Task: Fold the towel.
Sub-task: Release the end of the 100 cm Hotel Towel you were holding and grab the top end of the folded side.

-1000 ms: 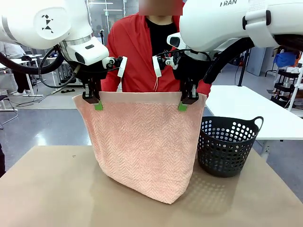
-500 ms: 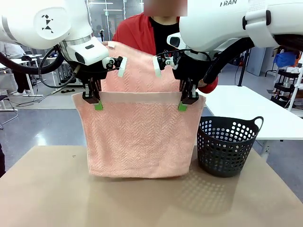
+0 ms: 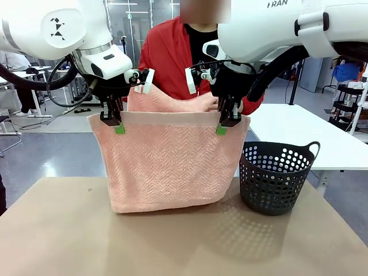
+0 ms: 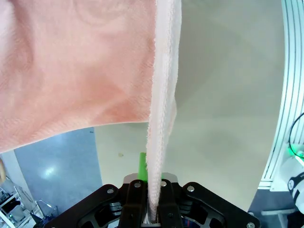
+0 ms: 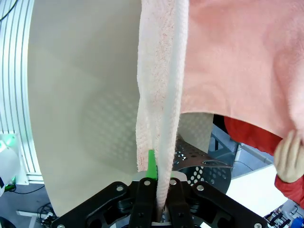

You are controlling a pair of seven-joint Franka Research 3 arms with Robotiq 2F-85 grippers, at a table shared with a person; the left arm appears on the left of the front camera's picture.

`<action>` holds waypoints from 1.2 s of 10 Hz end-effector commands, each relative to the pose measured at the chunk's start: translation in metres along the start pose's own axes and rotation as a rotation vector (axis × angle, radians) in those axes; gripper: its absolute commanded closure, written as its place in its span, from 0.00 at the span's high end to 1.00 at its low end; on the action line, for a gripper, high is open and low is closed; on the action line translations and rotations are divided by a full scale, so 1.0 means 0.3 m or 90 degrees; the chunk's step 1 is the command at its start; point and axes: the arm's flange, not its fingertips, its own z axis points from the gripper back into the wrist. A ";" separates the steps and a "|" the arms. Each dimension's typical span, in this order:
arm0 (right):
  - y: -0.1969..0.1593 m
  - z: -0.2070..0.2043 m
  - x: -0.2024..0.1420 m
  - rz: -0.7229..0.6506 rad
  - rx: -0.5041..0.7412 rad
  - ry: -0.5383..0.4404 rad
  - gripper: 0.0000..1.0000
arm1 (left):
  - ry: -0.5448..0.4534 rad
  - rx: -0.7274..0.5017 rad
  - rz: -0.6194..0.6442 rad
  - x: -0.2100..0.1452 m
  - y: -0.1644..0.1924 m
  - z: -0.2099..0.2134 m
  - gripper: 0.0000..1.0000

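Note:
The salmon-pink towel (image 3: 167, 164) hangs above the table, held up by its pale hem band. My left gripper (image 3: 117, 123) is shut on its top left corner, my right gripper (image 3: 224, 124) shut on its top right corner. Behind the hem, the person's hands hold the towel's other end (image 3: 169, 102) raised, so the cloth hangs doubled. From the left wrist, the towel's edge (image 4: 159, 118) runs up from my shut left gripper (image 4: 149, 190). The right wrist view has the towel (image 5: 159, 118) pinched in my right gripper (image 5: 159, 192), with a person's hand (image 5: 287, 156) on the far layer.
A black perforated basket (image 3: 275, 177) stands on the tan table (image 3: 69, 236) right of the towel, close to its lower right corner. The person in red (image 3: 172, 52) stands at the far side. A white table (image 3: 299, 135) lies behind right.
The person lifted the towel's hanging lower end up behind the hem, then lowered it to near hem height. The towel now hangs doubled and shorter. Both grippers stayed put.

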 end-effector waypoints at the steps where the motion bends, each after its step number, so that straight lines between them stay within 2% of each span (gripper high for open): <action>1: -0.001 0.000 0.000 -0.001 0.000 0.000 0.00 | -0.001 0.001 0.001 -0.001 0.000 0.005 0.00; 12: -0.001 0.000 0.000 -0.001 0.000 0.000 0.00 | -0.001 0.001 0.001 -0.001 0.000 0.005 0.00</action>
